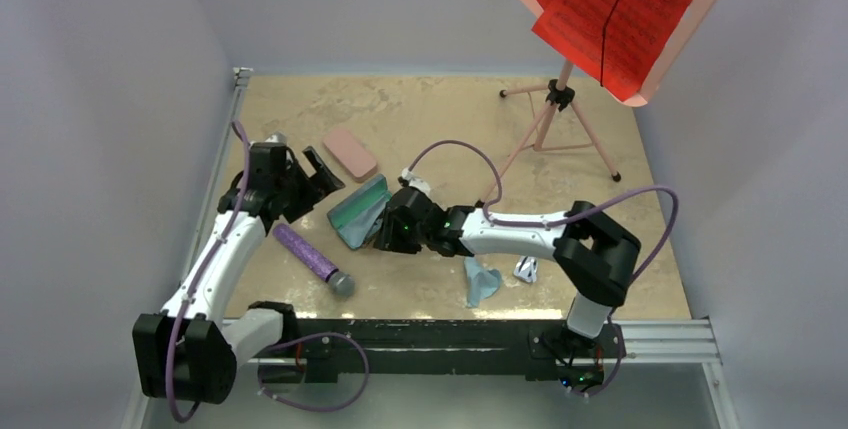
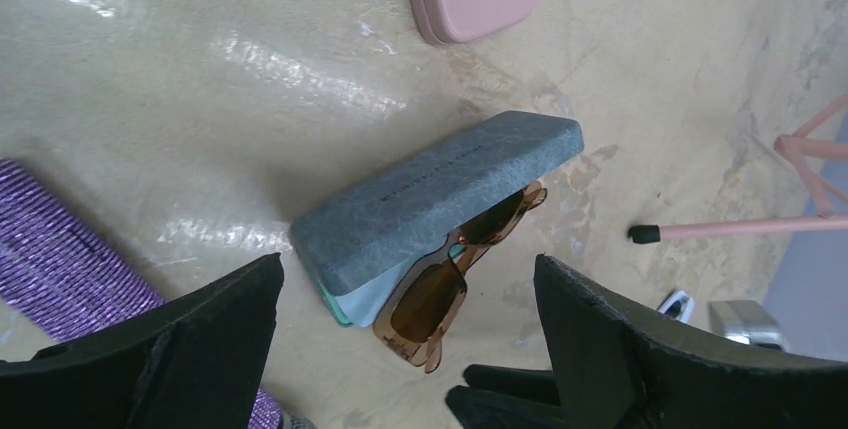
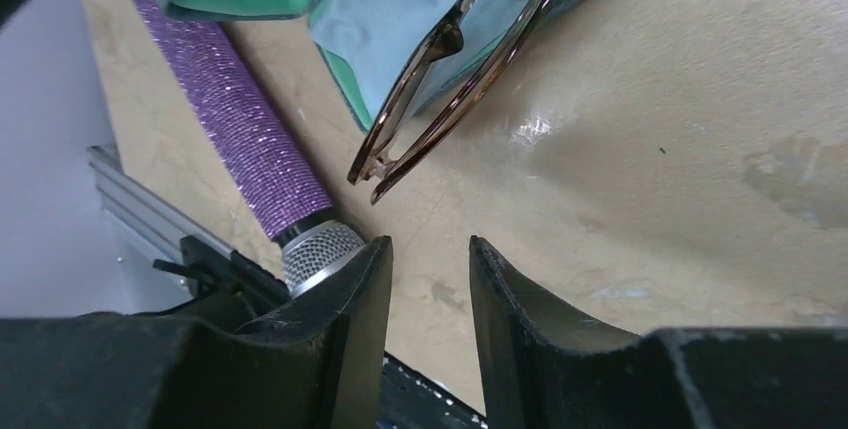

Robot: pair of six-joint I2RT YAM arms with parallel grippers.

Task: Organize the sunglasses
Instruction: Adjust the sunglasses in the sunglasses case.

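Plainly, the brown sunglasses (image 2: 450, 284) lie half inside the open grey-blue case (image 2: 430, 199), jutting over its edge, while the white pair (image 1: 525, 269) sits well apart on the table. The left gripper (image 2: 407, 269) gapes wide, empty; the right gripper (image 3: 430, 246) shows only a narrow gap, gripping nothing.

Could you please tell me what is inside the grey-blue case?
The brown sunglasses lie on a light blue cloth inside the grey-blue case, one end jutting past its edge. The lid hides only part of the interior.
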